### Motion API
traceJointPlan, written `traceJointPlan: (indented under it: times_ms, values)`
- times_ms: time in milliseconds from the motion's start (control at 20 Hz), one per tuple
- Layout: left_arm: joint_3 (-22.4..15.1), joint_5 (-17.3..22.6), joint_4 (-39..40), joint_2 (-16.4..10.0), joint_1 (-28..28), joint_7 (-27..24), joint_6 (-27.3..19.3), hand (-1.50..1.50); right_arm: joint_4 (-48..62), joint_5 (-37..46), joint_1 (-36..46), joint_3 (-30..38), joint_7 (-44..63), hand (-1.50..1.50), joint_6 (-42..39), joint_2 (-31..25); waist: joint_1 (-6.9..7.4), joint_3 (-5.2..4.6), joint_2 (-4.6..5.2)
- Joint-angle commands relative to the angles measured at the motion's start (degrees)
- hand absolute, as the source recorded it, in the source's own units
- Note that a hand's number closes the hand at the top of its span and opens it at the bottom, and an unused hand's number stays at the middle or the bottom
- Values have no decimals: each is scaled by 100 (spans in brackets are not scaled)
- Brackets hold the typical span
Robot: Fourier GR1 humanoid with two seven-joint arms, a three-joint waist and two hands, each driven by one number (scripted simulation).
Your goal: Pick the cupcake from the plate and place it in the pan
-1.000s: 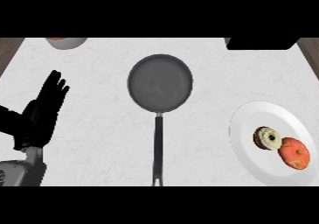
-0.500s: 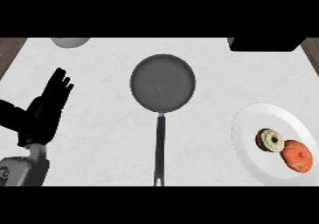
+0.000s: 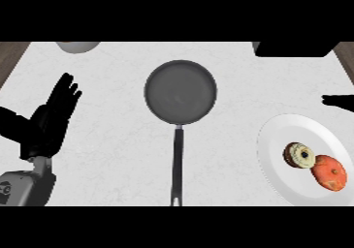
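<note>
Cupcake [image 3: 302, 155] is being left on the plate [image 3: 280, 140] at lower right, just beside an orange item [image 3: 329, 172]. The pan [image 3: 181, 92] is lying at centre. The left hand [image 3: 47, 121] is being rested at left, fingers straight and apart. The right hand [image 3: 343, 101] is being shown only at the right edge, likely positioned for the pick; its state cannot be told.

no readable text anywhere tbh, only a small dark mark [image 3: 2, 192] on the left grey forearm [image 3: 27, 186], can't make it out
</note>
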State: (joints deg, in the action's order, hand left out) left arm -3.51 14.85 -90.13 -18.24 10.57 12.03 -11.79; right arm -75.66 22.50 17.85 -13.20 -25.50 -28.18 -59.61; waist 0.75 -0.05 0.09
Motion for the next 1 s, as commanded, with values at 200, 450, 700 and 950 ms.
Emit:
traceJointPlan:
  times_ms: [200,450,700,950]
  values:
    - [197,-47,-233,10,-471,-151,231,0,-1012,778,-386,-130,572,-150,-333,137,-81,3,-22]
    - [164,-191,-69,180,-89,52,59,0,-1505,1428,-478,-92,875,-150,-156,54,-107,3,-19]
    - [187,-291,-324,277,-352,58,199,0,-1461,1909,-640,166,917,-150,-45,567,-59,5,-11]
    - [290,-388,-157,311,-128,178,243,0,-2442,1958,-848,101,1689,-150,-559,1183,-77,4,-14]
